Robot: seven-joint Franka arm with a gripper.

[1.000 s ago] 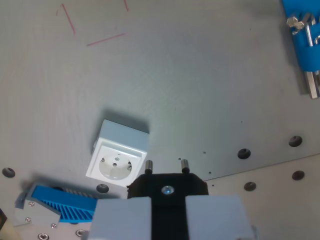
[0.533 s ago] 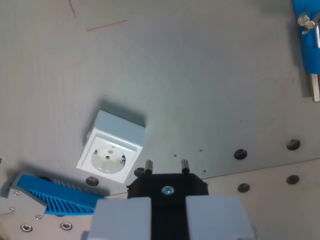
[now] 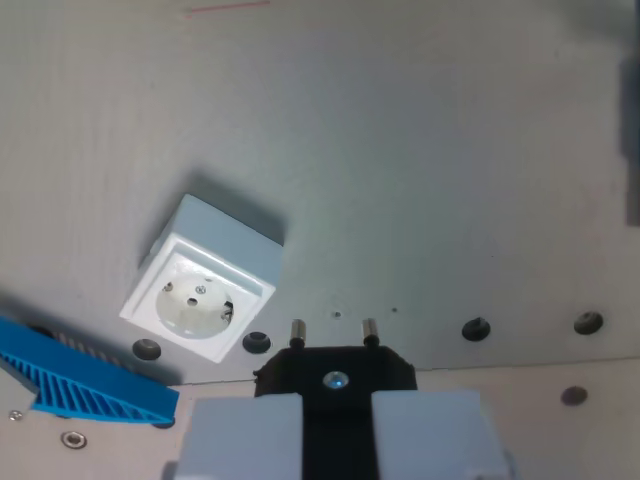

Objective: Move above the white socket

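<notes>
Socket (image 3: 208, 281), white, one only, sits on the grey table (image 3: 400, 160), left of centre, tilted. Gripper (image 3: 335, 425) at the near edge is clamped on one black plug (image 3: 335, 370); two metal pins (image 3: 297, 329) point away, just right of the socket, not over it. One blue ribbed part (image 3: 85, 375) lies near left. Several round holes (image 3: 476, 329) dot the table.
</notes>
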